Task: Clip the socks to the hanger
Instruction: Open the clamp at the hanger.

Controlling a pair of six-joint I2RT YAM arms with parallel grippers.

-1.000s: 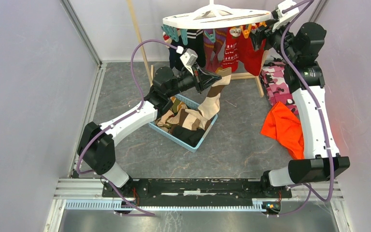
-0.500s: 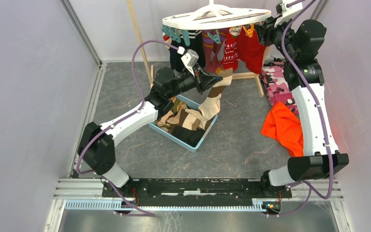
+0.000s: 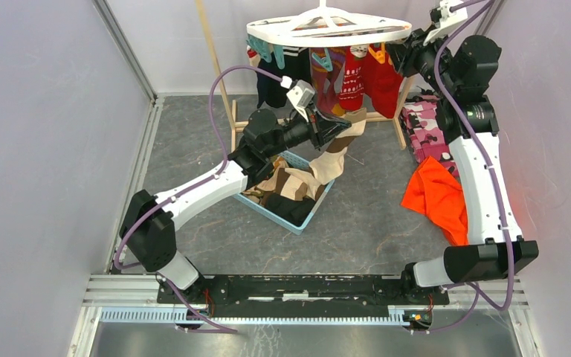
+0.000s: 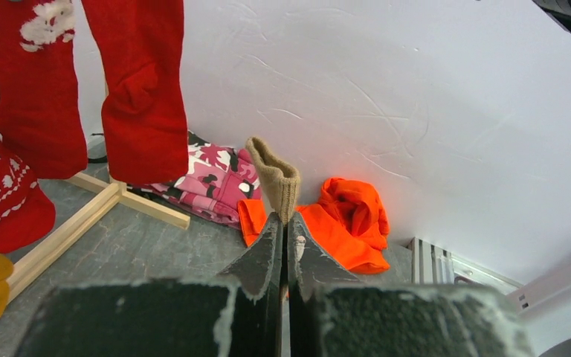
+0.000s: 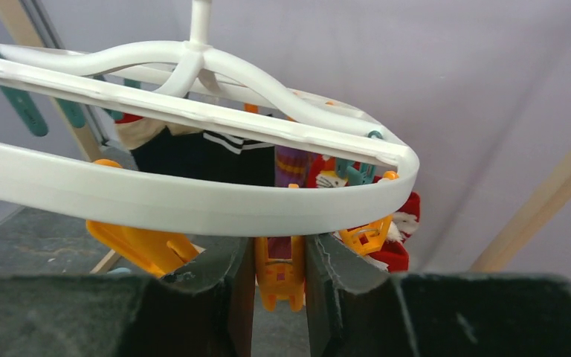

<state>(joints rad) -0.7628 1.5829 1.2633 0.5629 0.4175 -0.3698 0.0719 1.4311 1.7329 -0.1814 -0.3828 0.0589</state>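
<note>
Partly complete. Already clipped to large white plastic oval hanger [image 3: 386,33], far centre: red, navy, purple socks [image 3: 375,82]. Clamped in closed left gripper [image 3: 334,125] above light-blue plastic basket [image 3: 268,216] of further socks [image 3: 290,186]: beige-brown striped sock [image 3: 332,152]. Squeezed by right gripper [image 5: 279,249] at hanger rim: orange plastic clip [image 5: 279,279].

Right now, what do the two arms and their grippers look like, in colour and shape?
Both the left arm and right arm have white links between bulky black joints, with a purple cable looping along each. The left gripper and right gripper have black, wedge-shaped fingers. A small white box sits on each wrist.
</note>
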